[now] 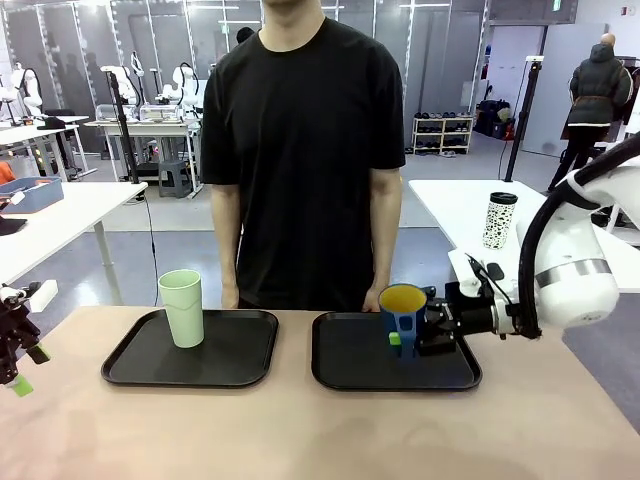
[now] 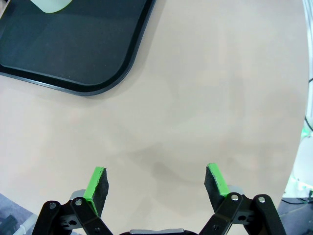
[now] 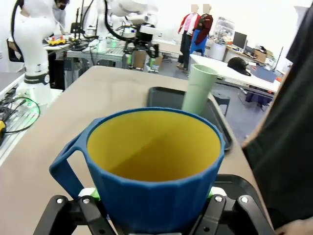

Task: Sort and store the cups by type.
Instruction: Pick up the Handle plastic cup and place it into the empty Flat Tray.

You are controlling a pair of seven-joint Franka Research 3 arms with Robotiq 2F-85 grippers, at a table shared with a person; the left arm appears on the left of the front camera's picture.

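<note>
A tall pale green tumbler (image 1: 182,307) stands upright on the left black tray (image 1: 190,352); its base (image 2: 50,5) and that tray's corner (image 2: 93,73) appear at the top of the left wrist view. The dark blue cup with yellow inside (image 1: 403,312) is in the air well above the right black tray (image 1: 395,365), and my right gripper (image 1: 412,335) is shut on it from the right. Up close, the blue cup (image 3: 151,171) sits between the green pads, handle to the picture's left, with the green tumbler (image 3: 198,89) behind it. My left gripper (image 2: 155,182) hangs open over bare table near the left edge (image 1: 18,362).
A person in a black shirt (image 1: 300,150) stands at the far side of the table, hands near its edge behind the trays. A white speckled tumbler with a black lid (image 1: 499,220) stands on another table at the back right. Bare tabletop lies in front of both trays.
</note>
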